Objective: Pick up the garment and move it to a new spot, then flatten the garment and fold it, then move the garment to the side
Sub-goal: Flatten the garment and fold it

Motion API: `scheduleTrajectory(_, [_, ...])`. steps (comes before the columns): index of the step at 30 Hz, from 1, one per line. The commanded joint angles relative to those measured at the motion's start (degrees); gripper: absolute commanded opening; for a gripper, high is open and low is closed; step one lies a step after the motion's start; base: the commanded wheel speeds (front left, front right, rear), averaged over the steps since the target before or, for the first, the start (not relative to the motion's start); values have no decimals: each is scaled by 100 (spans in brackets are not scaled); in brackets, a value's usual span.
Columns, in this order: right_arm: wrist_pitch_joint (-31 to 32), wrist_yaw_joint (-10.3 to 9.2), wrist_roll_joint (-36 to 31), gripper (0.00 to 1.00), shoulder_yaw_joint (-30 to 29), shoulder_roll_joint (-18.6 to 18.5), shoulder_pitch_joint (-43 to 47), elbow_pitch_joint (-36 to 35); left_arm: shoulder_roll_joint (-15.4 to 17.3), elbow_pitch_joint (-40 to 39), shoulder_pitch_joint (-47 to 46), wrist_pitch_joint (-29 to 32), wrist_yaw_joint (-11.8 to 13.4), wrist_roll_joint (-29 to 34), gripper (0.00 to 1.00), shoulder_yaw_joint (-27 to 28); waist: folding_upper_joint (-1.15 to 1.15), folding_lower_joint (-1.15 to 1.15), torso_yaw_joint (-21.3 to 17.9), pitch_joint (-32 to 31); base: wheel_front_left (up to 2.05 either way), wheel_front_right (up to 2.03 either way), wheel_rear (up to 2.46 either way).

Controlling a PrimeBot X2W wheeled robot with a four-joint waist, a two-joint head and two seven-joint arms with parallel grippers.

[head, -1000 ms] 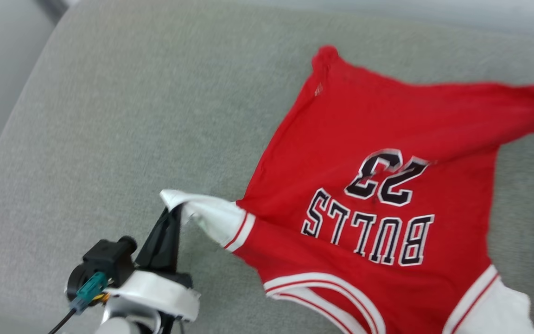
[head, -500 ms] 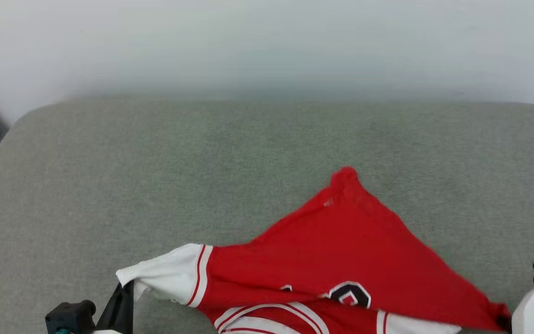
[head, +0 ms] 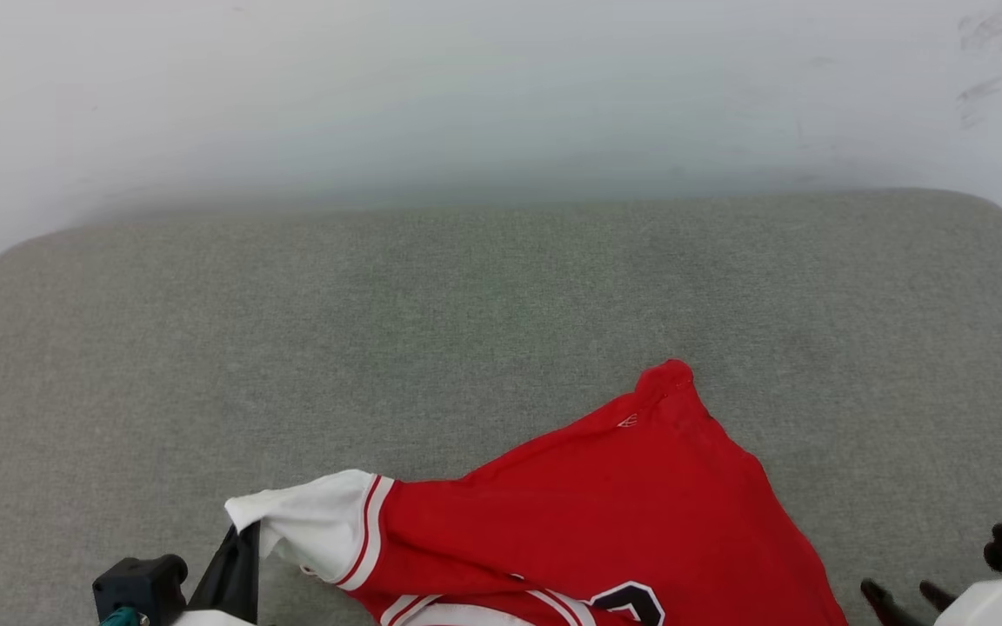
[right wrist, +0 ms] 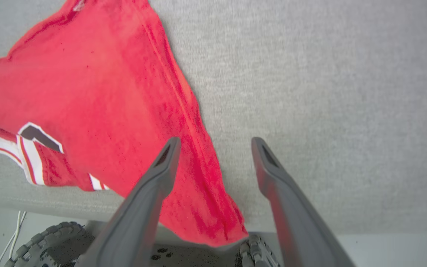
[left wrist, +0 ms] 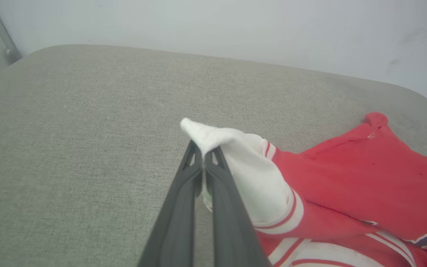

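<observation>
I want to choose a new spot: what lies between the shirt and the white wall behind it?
Bare grey cushion, nothing else, from the shirt to the wall; the head view shows it.

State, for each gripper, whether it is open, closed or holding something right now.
Left gripper: closed on the white sleeve tip of the garment.
Right gripper: open, gripping nothing.

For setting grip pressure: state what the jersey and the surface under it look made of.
The garment: soft matte knit, perhaps polyester or cotton; it drapes, creases and shows stitched hems. The cushion: grey-green woven upholstery, matte, probably padded; a fine weave and rounded corners show.
</observation>
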Motion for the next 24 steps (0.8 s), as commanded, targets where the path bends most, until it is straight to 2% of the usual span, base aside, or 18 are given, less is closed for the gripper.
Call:
scheduleTrajectory(1, [-323,-3,-66,100,-5,-20,-206,46,-2,-36,-144,20,-32,33,0,-18,0,1,48,71,0,0,0])
scheduleTrajectory(7, [-1744,-2,-88,100,43,-44,-1039,393,-37,-56,-610,69,-208,112,0,-213,0,1,305,465,0,0,0])
scheduleTrajectory(11, [-2068,-2,-19,100,186,-111,-1728,700,-66,-47,-990,35,-320,176,0,-300,0,1,471,840,0,0,0])
scheduleTrajectory(15, [-1494,-2,80,100,470,-376,-2516,996,-126,-31,-1334,-25,-438,237,0,-399,0,1,642,1193,0,0,0])
scheduleTrajectory(20, [-62,-3,222,100,908,-658,-3434,1267,-211,3,-1590,-125,-540,288,0,-506,0,1,794,1498,0,0,0])
scheduleTrajectory(24, [975,-2,153,100,1092,-643,-3994,1480,-279,53,-1789,-160,-608,281,0,-571,0,1,962,1720,0,0,0])
